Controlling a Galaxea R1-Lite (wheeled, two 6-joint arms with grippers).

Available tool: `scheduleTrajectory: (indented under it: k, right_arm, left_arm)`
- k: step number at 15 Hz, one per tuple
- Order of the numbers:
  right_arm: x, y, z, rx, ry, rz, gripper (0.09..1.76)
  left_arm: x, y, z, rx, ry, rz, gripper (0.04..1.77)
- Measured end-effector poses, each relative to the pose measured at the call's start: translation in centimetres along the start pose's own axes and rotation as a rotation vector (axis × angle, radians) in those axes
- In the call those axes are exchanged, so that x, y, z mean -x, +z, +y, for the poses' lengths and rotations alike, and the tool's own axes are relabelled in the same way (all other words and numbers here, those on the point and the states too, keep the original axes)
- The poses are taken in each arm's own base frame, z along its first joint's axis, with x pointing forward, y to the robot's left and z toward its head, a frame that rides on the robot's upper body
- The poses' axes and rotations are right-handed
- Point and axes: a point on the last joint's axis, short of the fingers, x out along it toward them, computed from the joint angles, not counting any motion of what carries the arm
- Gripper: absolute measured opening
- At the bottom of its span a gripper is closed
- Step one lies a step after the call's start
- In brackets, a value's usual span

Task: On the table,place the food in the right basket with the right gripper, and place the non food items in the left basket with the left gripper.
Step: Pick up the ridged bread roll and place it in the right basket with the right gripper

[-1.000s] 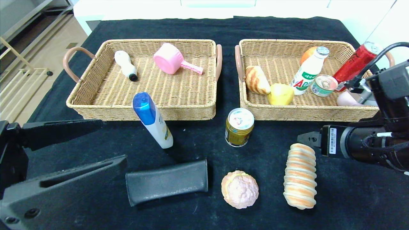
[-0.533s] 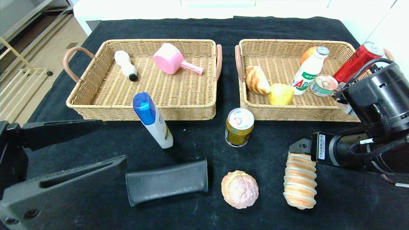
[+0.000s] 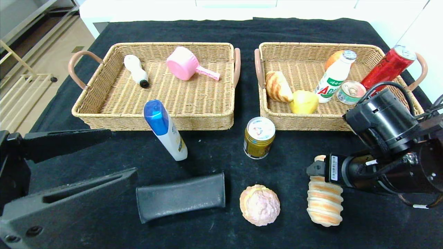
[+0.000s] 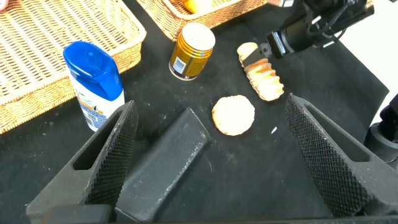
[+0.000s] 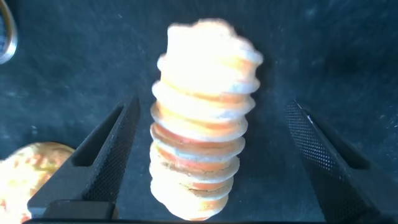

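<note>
A spiral cream bread (image 3: 324,204) lies on the black cloth at the front right. My right gripper (image 3: 316,168) is over its far end. In the right wrist view the gripper (image 5: 211,168) is open, with the bread (image 5: 202,149) between its fingers, untouched. A round puff bun (image 3: 260,204), a gold can (image 3: 259,137), a blue-capped white bottle (image 3: 165,130) and a black case (image 3: 180,197) are also on the cloth. My left gripper (image 3: 123,154) is open and empty at the front left, near the case (image 4: 161,165).
The left basket (image 3: 104,114) holds a white brush and a pink cup. The right basket (image 3: 311,122) holds a bread roll, a yellow fruit, an orange, a milk bottle, a tin and a leaning red can (image 3: 387,67). My right arm crosses the right basket's front right corner.
My right arm has swung toward the front and left, bringing its open gripper down over the far end of the spiral bread. The left arm and the objects have not moved.
</note>
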Motion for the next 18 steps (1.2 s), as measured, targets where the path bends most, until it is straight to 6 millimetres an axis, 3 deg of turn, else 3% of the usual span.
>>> scheduleTrajectory:
  k: [13, 16, 18]
  right_arm:
    - [-1.4, -1.0, 0.7, 0.023, -0.018, 0.04, 1.71]
    - [-1.5, -1.0, 0.7, 0.022, -0.02, 0.043, 1.23]
    - [-1.5, -1.0, 0.7, 0.022, -0.021, 0.044, 0.99]
  left_arm:
    - [0.0, 0.0, 0.0, 0.0, 0.001, 0.0, 1.72]
    - [0.0, 0.0, 0.0, 0.0, 0.001, -0.001, 1.72]
    - [0.0, 0.0, 0.0, 0.0, 0.003, -0.001, 1.72]
